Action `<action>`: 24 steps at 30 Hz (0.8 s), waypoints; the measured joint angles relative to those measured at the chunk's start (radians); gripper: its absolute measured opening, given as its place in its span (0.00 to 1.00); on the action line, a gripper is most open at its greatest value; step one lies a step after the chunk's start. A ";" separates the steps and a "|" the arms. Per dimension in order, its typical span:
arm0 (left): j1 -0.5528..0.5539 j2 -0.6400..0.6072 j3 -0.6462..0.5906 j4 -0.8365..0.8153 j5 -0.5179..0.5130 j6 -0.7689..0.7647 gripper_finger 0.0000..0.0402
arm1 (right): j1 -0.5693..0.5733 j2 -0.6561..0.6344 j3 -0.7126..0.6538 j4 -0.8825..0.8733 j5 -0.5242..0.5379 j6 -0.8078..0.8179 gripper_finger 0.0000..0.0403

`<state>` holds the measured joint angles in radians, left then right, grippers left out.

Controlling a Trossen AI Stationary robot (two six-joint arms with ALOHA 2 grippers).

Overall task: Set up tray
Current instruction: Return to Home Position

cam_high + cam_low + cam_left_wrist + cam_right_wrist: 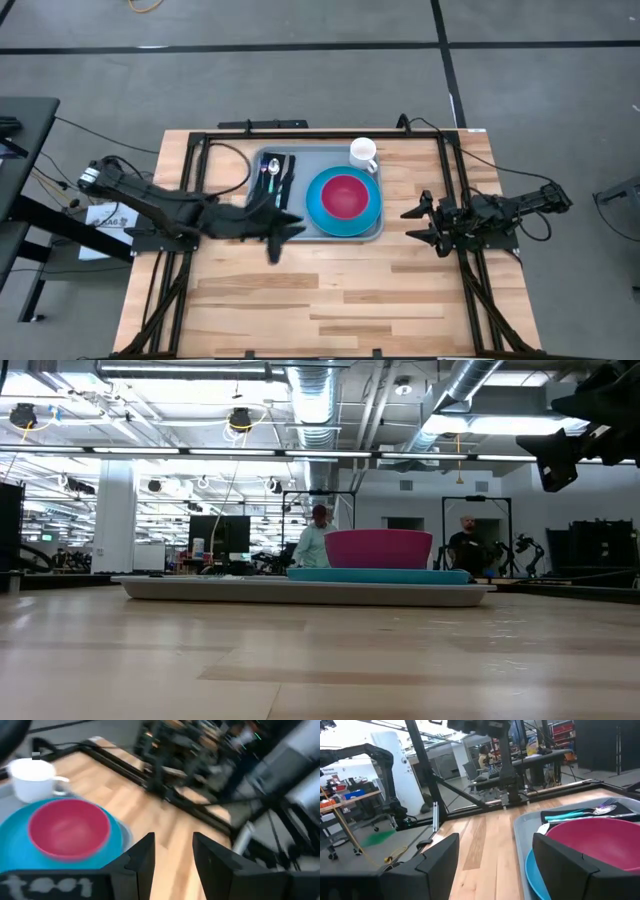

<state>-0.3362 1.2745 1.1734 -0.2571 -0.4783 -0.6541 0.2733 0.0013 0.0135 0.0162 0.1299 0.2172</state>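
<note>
Tray [318, 158]: lg flat grey-blue plastic rectangle, rounded corners, low raised rim. Lay at far-centre of surface [330, 300], which was pale wood planks w/ visible grain, edged by black metal frame [320, 133].

On tray, left part: black rectangular napkin [288, 168], flat, w/ blue-handled cutlery [272, 172] laid lengthwise on it, bright metal ends; separate pcs hard to tell apart.

On tray, right part: round blue plate [316, 205], smooth, w/ round pink bowl [346, 197] seated in its middle.

Far right corner of tray: white mug [363, 153], glossy, side handle, just beside plate.

Left claw [285, 232]: two dark angular fingers, parted w/ clear gap, nothing between them; hung above tray's near-left edge.

Right claw [415, 225]: fingers spread wide, empty; sat above bare wood to right of tray, apart from it.

Low view: tray rim read as thin pale slab, plate and bowl stacked above it.
</note>
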 joint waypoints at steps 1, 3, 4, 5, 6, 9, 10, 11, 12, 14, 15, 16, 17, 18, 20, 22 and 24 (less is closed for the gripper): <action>-0.023 -0.020 -0.013 0.002 0.004 0.029 0.30 | 0.000 0.000 0.000 0.000 0.000 0.000 0.61; -0.071 -0.063 -0.059 0.065 0.011 0.091 0.30 | 0.000 0.000 0.000 0.000 0.000 0.000 0.61; -0.094 -0.088 -0.092 0.112 0.014 0.123 0.30 | 0.000 0.000 0.000 0.000 0.000 0.000 0.61; -0.118 -0.119 -0.133 0.158 0.018 0.152 0.30 | 0.000 0.000 0.000 0.000 0.000 0.000 0.61; -0.139 -0.152 -0.183 0.213 0.023 0.176 0.30 | 0.000 0.000 0.000 0.000 0.000 0.000 0.61; -0.181 -0.249 -0.350 0.428 0.072 0.215 0.30 | 0.000 0.000 0.000 0.000 0.000 0.000 0.61; -0.187 -0.283 -0.410 0.494 0.099 0.216 0.30 | 0.000 0.000 0.000 0.000 0.000 0.001 0.61; -0.192 -0.313 -0.466 0.569 0.136 0.216 0.30 | 0.000 0.000 0.000 0.000 0.000 0.001 0.61; -0.194 -0.345 -0.523 0.638 0.175 0.217 0.30 | 0.000 0.000 0.000 0.000 0.000 0.001 0.61; -0.194 -0.401 -0.625 0.781 0.251 0.218 0.30 | 0.000 0.000 0.000 -0.001 0.000 0.001 0.61; -0.194 -0.428 -0.671 0.841 0.281 0.223 0.30 | 0.000 0.000 0.000 0.000 0.000 0.001 0.61; -0.194 -0.458 -0.712 0.884 0.304 0.232 0.30 | 0.000 0.000 0.000 -0.001 0.000 0.001 0.61; -0.194 -0.485 -0.748 0.915 0.320 0.240 0.30 | 0.000 0.000 0.000 -0.001 0.000 0.001 0.61; -0.194 -0.510 -0.777 0.932 0.330 0.245 0.30 | 0.000 0.000 0.000 -0.001 0.000 0.001 0.61; -0.194 -0.565 -0.824 0.927 0.344 0.248 0.30 | 0.000 0.000 0.000 -0.001 0.000 0.001 0.61; -0.194 -0.611 -0.858 0.915 0.366 0.248 0.30 | 0.000 0.000 0.000 -0.001 0.001 0.001 0.61; -0.192 -0.659 -0.894 0.890 0.389 0.249 0.30 | 0.000 0.000 0.000 -0.001 0.000 0.001 0.61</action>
<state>-0.5287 0.6155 0.2793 0.6326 -0.0896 -0.4056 0.2733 0.0017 0.0135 0.0154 0.1303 0.2184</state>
